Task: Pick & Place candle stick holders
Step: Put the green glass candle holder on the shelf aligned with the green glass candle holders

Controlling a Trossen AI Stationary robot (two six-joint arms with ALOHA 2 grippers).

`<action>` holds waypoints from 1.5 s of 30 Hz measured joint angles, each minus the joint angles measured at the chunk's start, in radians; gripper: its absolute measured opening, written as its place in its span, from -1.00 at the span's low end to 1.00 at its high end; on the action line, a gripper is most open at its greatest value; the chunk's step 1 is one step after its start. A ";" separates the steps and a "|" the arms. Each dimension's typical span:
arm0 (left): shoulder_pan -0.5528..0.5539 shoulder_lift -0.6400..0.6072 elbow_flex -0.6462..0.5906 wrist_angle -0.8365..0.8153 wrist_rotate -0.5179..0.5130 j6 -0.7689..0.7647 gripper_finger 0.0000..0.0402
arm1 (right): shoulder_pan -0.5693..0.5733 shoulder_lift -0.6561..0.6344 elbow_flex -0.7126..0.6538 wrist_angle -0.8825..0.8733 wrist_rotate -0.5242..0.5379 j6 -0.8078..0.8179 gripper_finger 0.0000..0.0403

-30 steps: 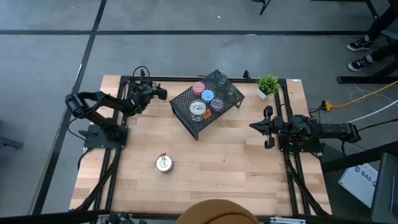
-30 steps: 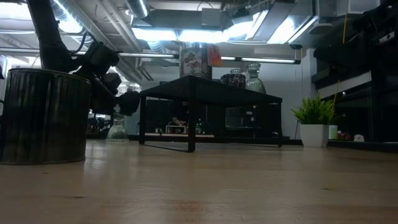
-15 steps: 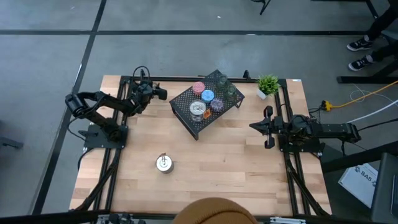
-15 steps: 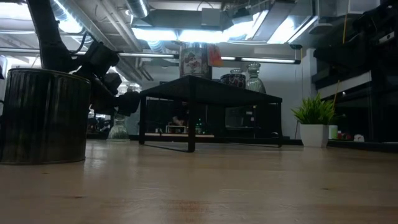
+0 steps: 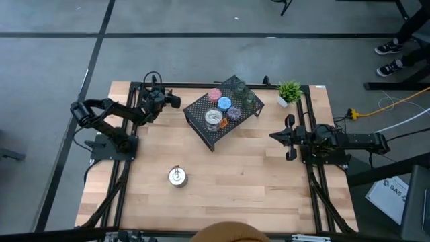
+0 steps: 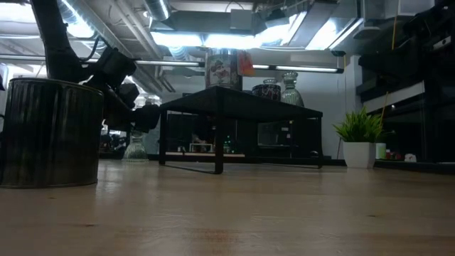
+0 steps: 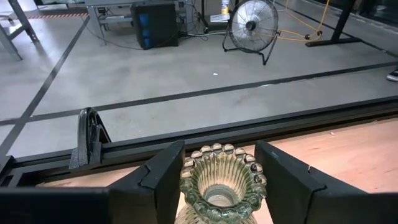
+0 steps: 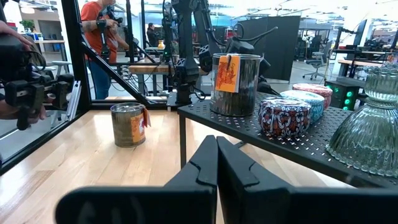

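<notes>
My left gripper [image 7: 217,171] is at the table's far left and is shut on an olive-green ribbed glass holder [image 7: 217,183]. In the low view that holder [image 6: 135,147] stands on the table below the gripper [image 6: 146,117]. The black mesh rack [image 5: 201,113] carries pink [image 5: 214,95], blue [image 5: 224,103] and purple [image 5: 234,113] cups, a silver holder [image 5: 213,118] and two green glass ones [image 5: 244,93]. Another silver holder [image 5: 177,176] stands on the near table. My right gripper [image 5: 274,136] waits shut at the right side. My left gripper has the glass holder's beaded top rim [image 7: 186,180] between its two fingers [image 7: 163,177], one on either side. The fingers come almost level, slanting slightly down, from the table's left. The holder stands upright with its base on the table.
A small potted plant [image 5: 289,91] stands at the far right corner. The metal frame rail [image 7: 186,140] runs just beyond the left gripper. A person's head [image 5: 228,233] shows at the near edge. The wood between the rack and the near edge is bare apart from the silver holder.
My left gripper's fingers have drawn in a little around the glass holder. The arm itself has stayed in place, and the holder has not moved.
</notes>
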 joint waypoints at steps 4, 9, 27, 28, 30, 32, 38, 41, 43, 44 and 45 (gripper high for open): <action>-0.001 -0.022 0.005 -0.011 0.000 0.000 -0.10 | 0.000 0.000 0.000 0.000 0.000 0.000 -1.00; -0.002 -0.073 0.074 -0.080 0.003 0.079 -0.11 | 0.000 0.000 0.000 0.000 0.000 0.000 -1.00; 0.000 -0.113 0.485 -0.445 0.178 0.177 -0.11 | 0.000 0.000 0.000 0.000 0.000 0.000 -1.00; 0.000 -0.113 0.503 -0.456 0.183 0.187 -0.12 | 0.000 0.000 0.000 0.000 0.000 0.000 -1.00; 0.000 -0.113 0.535 -0.471 0.187 0.200 -0.12 | 0.000 0.000 0.000 0.000 0.000 0.000 -1.00; 0.000 -0.113 0.565 -0.482 0.196 0.200 -0.12 | 0.000 0.000 0.000 0.000 0.000 0.000 -1.00; -0.006 -0.113 0.643 -0.490 0.264 0.201 -0.12 | 0.000 0.000 0.000 0.000 0.000 0.000 -1.00; -0.014 -0.098 0.682 -0.486 0.327 0.201 -0.12 | 0.000 0.000 0.000 0.000 0.000 0.000 -1.00; -0.017 -0.077 0.709 -0.498 0.371 0.201 -0.12 | 0.000 0.000 0.000 0.000 0.000 0.000 -1.00; -0.020 -0.066 0.724 -0.506 0.387 0.201 -0.12 | 0.000 0.000 0.000 0.000 0.000 0.000 -1.00; -0.024 -0.056 0.738 -0.510 0.397 0.201 -0.12 | 0.000 0.000 0.000 0.000 0.000 0.000 -1.00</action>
